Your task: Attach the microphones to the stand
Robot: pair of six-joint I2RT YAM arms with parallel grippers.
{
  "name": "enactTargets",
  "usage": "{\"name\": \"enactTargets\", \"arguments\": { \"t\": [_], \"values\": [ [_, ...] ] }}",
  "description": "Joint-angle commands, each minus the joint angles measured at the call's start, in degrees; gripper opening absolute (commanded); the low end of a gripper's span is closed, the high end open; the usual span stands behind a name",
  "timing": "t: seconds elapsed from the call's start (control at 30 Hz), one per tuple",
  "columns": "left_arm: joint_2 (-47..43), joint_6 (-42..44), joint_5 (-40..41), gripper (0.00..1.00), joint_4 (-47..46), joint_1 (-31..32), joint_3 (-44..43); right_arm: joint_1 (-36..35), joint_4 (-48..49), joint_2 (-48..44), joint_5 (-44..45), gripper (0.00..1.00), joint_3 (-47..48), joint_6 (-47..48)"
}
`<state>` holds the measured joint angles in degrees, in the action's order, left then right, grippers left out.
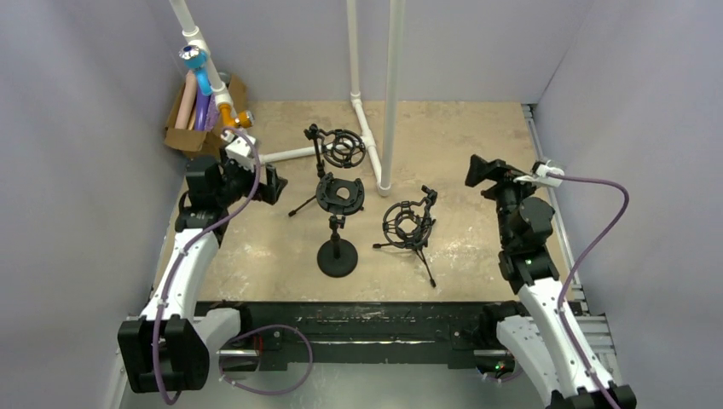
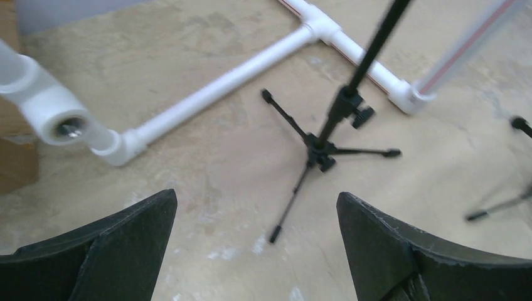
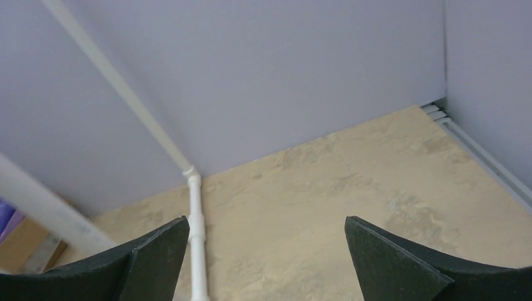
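Note:
Two microphones are on a white pipe at the back left: a blue one [image 1: 199, 68] sits highest, with an orange one lower down, by a cardboard box of pink [image 1: 187, 106] and purple [image 1: 202, 111] things. Three black stands with empty shock mounts are mid-table: a tall tripod stand [image 1: 339, 149], a round-base stand [image 1: 338, 254] and a low tripod stand [image 1: 409, 226]. My left gripper [image 1: 274, 183] is open and empty, just left of the tall tripod, whose legs [image 2: 317, 150] show in the left wrist view. My right gripper [image 1: 482, 170] is open and empty at the right, held above the table.
A white PVC pipe frame [image 1: 375, 145] rises from the table behind the stands; one bar [image 2: 219, 94] runs along the table near my left gripper [image 2: 257, 213]. Grey walls enclose the table. My right gripper [image 3: 266, 235] faces the back wall and a pipe [image 3: 196, 244].

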<state>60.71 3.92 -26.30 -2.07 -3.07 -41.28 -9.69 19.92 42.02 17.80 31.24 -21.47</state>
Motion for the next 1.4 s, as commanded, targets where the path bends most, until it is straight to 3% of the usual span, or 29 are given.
{"name": "enactTargets", "arguments": {
  "t": [0.0,0.13,0.33,0.6,0.77,0.93,1.23,1.37],
  "values": [
    [-1.2,4.09,-14.15,1.0,28.45,-0.11,-6.02,-0.21,-22.99,-8.41,-14.63,0.99,4.4,-1.34],
    [-2.38,4.35,-23.78,1.0,36.07,-0.18,-8.62,-0.3,-34.14,-12.07,-22.73,0.99,7.54,2.36],
    [-3.16,7.24,-26.59,1.0,37.7,-0.08,-10.7,-1.3,-39.78,-11.0,-33.1,0.96,10.24,4.62],
    [1.19,6.01,-26.63,1.0,35.42,1.61,-13.41,-8.85,-45.53,-6.63,-32.99,0.9,13.56,6.7],
    [2.98,7.62,-27.48,1.0,37.01,2.65,-15.15,-15.02,-43.52,-3.97,-29.43,0.86,12.17,6.12],
    [3.27,8.19,-26.75,1.0,37.11,2.65,-16.11,-16.08,-37.91,-4.58,-25.75,0.86,9.57,4.86],
    [5.47,6.45,-25.97,1.0,37.26,2.67,-18.23,-17.53,-20.66,0.99,-20.12,0.58,3.23,1.05],
    [5.84,8.39,-25.65,1.0,39.26,2.64,-20.19,-19.1,-17.9,3.17,-15.82,0.35,2.38,3.08]
  ]
}}
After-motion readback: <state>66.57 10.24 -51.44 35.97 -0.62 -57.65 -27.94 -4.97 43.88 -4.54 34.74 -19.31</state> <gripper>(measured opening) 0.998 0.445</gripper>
